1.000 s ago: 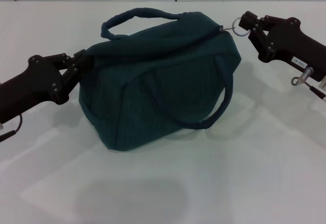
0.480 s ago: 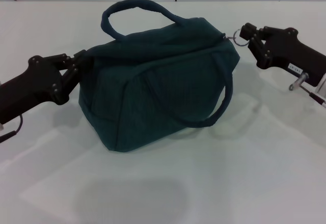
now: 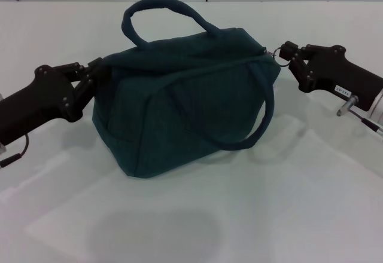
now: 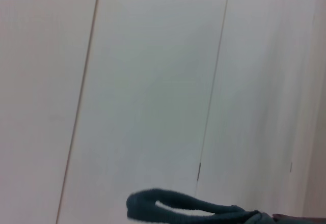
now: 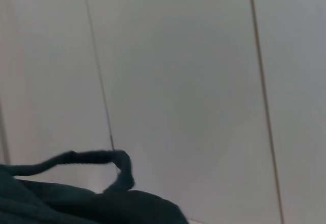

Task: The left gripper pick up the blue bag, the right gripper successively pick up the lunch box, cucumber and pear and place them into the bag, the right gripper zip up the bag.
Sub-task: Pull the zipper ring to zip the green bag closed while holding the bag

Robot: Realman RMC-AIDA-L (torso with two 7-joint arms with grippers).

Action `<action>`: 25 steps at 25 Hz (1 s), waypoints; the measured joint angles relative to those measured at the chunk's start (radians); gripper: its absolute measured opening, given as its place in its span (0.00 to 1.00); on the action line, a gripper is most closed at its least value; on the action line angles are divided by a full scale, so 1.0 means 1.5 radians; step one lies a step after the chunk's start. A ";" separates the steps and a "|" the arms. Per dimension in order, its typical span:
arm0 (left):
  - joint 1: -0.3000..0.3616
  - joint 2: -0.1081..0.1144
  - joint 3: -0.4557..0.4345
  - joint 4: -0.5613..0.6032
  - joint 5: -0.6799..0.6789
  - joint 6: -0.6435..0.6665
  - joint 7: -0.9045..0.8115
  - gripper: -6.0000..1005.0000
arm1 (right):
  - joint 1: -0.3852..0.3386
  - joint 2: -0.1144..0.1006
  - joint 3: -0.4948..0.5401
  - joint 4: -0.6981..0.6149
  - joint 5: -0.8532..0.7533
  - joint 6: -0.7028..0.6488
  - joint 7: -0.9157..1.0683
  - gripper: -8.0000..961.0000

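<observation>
We find the blue bag (image 3: 185,101) standing on the white bench (image 3: 179,227), roughly central in the head view, its body bulging and its top drawn taut between the two arms. The left end effector (image 3: 96,75) is at the bag's left end, its fingers pinched closed on the fabric at the upper corner. The right end effector (image 3: 286,54) is at the opposite, right end, closed on the metal zipper ring (image 3: 279,52) at the bag's upper right corner. We see one carrying handle (image 3: 167,9) arching upright above the top of the bag on its far side, while the second handle (image 3: 251,125) hangs down across the near face in a loose loop. From this angle we cannot tell whether the zip line is fully closed. In the left wrist view we see only the arch of a handle (image 4: 178,206) against pale wall panels (image 4: 153,81); in the right wrist view, dark bag fabric (image 5: 76,203) and a handle loop (image 5: 97,159) before the same panelling.
</observation>
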 joint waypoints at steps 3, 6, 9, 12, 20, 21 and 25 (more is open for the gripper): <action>-0.003 -0.002 -0.009 0.000 -0.003 0.000 -0.025 0.18 | -0.002 0.000 0.000 0.000 0.002 -0.032 0.000 0.03; -0.008 0.002 -0.025 0.004 -0.005 -0.001 -0.078 0.19 | -0.003 0.000 -0.001 0.001 0.002 -0.060 0.000 0.03; -0.012 0.007 -0.031 0.032 -0.005 -0.007 -0.153 0.19 | -0.006 0.000 -0.006 0.001 0.002 -0.082 0.002 0.03; -0.013 0.010 -0.031 0.082 0.004 -0.023 -0.214 0.27 | -0.006 0.000 -0.022 0.001 0.003 -0.100 0.002 0.03; -0.050 0.004 -0.025 0.180 0.106 -0.047 -0.332 0.43 | 0.009 0.000 -0.102 -0.002 0.046 -0.104 -0.003 0.04; -0.060 -0.001 -0.025 0.190 0.128 -0.047 -0.343 0.43 | 0.011 0.000 -0.109 -0.002 0.052 -0.103 -0.005 0.04; -0.109 -0.019 -0.025 0.236 0.220 -0.049 -0.401 0.43 | 0.011 0.000 -0.114 -0.001 0.060 -0.103 -0.006 0.04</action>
